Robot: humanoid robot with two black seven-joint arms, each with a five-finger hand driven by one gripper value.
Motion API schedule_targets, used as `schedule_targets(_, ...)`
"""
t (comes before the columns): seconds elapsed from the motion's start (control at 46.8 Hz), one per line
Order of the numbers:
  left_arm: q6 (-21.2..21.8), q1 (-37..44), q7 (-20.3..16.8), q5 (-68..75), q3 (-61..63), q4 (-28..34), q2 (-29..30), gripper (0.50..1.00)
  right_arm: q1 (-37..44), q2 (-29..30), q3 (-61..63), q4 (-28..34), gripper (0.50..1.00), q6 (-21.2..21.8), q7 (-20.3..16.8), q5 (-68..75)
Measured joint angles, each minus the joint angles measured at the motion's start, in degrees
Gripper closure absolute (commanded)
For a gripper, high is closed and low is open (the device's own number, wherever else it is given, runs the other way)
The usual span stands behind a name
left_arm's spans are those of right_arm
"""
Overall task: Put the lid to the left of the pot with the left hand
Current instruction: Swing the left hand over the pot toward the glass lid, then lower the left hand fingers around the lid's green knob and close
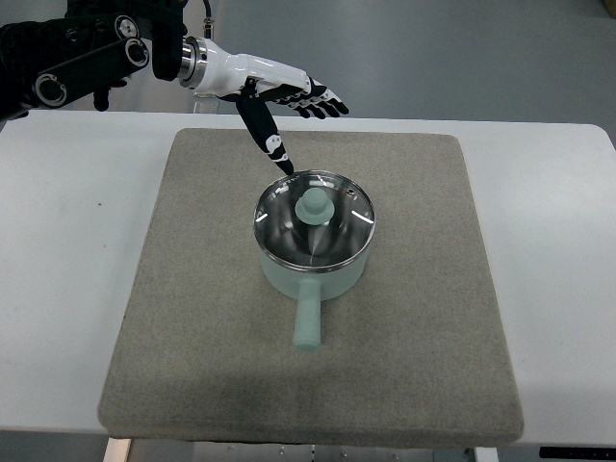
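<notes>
My left hand (274, 91) hovers far-left of the pot (315, 252), fingers (322, 102) released, holding nothing. The lid (315, 217) sits on the pot. Its small knob (313, 205) could slip my grasp, dragging the pot.

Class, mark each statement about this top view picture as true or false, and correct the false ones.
1. The lid sits on the pot. True.
2. The pot's handle points toward the far edge of the table. False: it points toward the near edge, the robot's side.
3. The left hand grips the lid's knob. False: its fingers are spread and hold nothing, up and left of the pot.
4. The pot stands on a grey mat lying on a white table. True.
5. The right hand rests beside the pot. False: no right hand shows.
</notes>
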Motion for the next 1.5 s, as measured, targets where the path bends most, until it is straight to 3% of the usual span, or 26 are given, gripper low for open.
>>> schedule_targets(0.15, 0.0, -2.6, -0.8, 7.6, -0.1, -1.3, 0.2, 0.506, 0.0, 0.0, 0.0, 0.0, 0.579, 0.0, 0.0, 0.0)
schedule_targets(0.385, 0.0, -8.3, -2.3, 10.6, 0.4, -10.5, 2.2, 0.506, 0.0, 0.0, 0.0, 0.0, 0.579, 0.0, 0.0, 0.0)
schedule_targets(0.919, 0.0, -8.8, -3.5, 20.5, 0.5, -20.4, 2.2, 0.506, 0.0, 0.0, 0.0, 0.0, 0.579, 0.0, 0.0, 0.0)
schedule_targets(1.068, 0.0, -8.2, -5.8, 26.1, 0.5, -21.3, 2.1, 0.506, 0.0, 0.0, 0.0, 0.0, 0.579, 0.0, 0.0, 0.0)
schedule_targets(1.495, 0.0, -7.9, -6.0, 31.7, 0.3, -21.3, 1.3, 0.506, 0.0, 0.0, 0.0, 0.0, 0.579, 0.0, 0.0, 0.0)
